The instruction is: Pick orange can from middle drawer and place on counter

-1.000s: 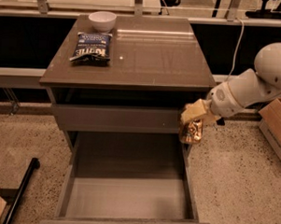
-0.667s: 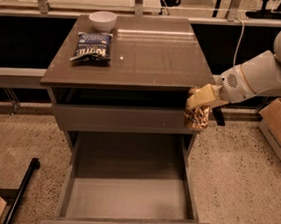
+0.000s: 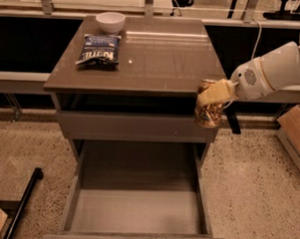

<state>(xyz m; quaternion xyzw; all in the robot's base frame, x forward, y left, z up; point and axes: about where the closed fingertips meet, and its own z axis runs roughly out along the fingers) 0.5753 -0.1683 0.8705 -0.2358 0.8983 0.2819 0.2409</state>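
Note:
My gripper [image 3: 211, 97] is shut on the orange can [image 3: 208, 113], holding it upright in the air at the counter's front right corner, at about the level of the counter top. The counter [image 3: 157, 57] is a glossy grey-brown slab. The middle drawer [image 3: 136, 210] is pulled fully open below, and its grey floor is bare. My white arm [image 3: 272, 69] reaches in from the right.
A blue chip bag [image 3: 98, 48] and a white bowl [image 3: 110, 22] sit at the counter's back left. A cardboard box [image 3: 296, 130] stands on the floor at the right. A black pole [image 3: 24, 198] lies on the floor at the left.
My gripper has risen with the orange can, from beside the upper drawer front up to the counter's front right corner.

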